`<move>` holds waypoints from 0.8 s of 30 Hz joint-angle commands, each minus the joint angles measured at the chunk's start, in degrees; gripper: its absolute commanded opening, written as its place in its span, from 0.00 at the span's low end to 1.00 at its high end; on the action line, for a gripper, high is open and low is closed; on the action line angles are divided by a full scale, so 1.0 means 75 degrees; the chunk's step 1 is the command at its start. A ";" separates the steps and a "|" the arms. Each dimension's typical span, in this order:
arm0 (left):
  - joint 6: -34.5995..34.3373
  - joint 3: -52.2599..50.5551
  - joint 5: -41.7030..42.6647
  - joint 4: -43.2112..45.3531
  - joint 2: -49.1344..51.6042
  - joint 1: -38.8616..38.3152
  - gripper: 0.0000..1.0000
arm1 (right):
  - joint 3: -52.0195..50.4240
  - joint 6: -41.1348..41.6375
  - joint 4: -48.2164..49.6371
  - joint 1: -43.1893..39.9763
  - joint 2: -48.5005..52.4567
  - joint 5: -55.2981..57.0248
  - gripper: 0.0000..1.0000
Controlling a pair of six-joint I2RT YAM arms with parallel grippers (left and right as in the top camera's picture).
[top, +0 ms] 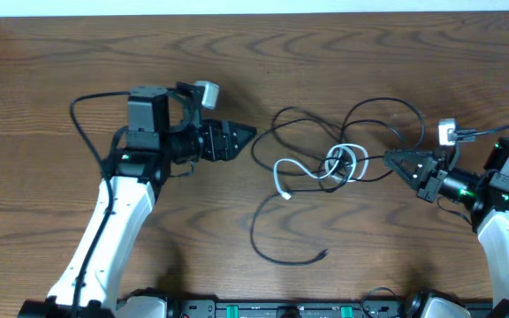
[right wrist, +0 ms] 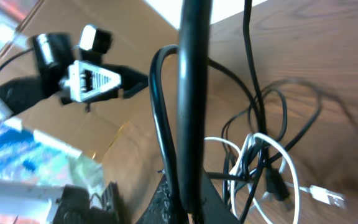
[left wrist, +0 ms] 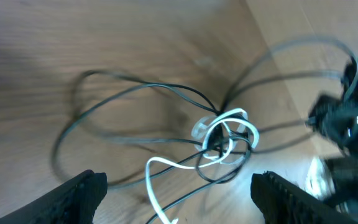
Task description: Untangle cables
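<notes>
The cables form a knot (top: 343,165) at mid-table, black loops wound with a white cable (top: 283,172). One black cable (top: 263,243) trails toward the front, ending in a small plug. My left gripper (top: 246,140) hovers left of the knot, apart from it. In the left wrist view it (left wrist: 179,183) is open, with the knot (left wrist: 225,134) ahead and cables hanging above the table below the gap. My right gripper (top: 391,159) sits at the knot's right side. In the right wrist view it (right wrist: 188,199) is shut on a black cable (right wrist: 194,93) rising from its jaws, the knot (right wrist: 260,162) just beyond.
The wooden table (top: 237,53) extends behind and in front of the cables. A black base rail (top: 281,309) runs along the front edge. The white cable's plug (right wrist: 328,196) hangs in the air beside the knot.
</notes>
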 commanded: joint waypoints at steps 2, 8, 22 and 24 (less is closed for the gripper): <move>0.0880 0.0128 0.0801 0.0012 0.0388 -0.0361 0.81 | 0.0023 0.1536 0.0839 0.0213 -0.0041 -0.0586 0.01; 0.0868 0.0128 0.0764 0.0122 0.0562 -0.1480 0.82 | 0.0023 0.1606 0.1498 0.0399 -0.0041 -0.0982 0.01; -0.1693 0.0131 -0.5007 0.0836 0.0635 -0.3888 0.98 | 0.0023 0.2154 0.2005 0.1614 -0.0096 -0.0970 0.01; -0.2122 0.0128 -0.5788 0.1102 0.0807 -0.3923 0.98 | 0.0023 0.2442 0.1999 0.1714 -0.0219 -0.0970 0.01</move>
